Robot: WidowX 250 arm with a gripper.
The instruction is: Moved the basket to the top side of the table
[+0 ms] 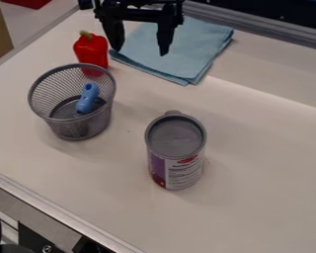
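At the top of the view my black gripper (140,48) hangs over the blue cloth, its two fingers spread wide with nothing between them. The round grey mesh basket (78,129) stands upright on the left part of the white table (253,197), below and to the left of the gripper and apart from it. Inside the basket lies a blue object (88,98), tilted.
A red pepper (91,49) stands just behind the basket. The folded blue cloth (187,49) lies at the top centre. A can with a grey lid (177,138) stands right of the basket. A metal table edge (48,210) runs along the lower left.
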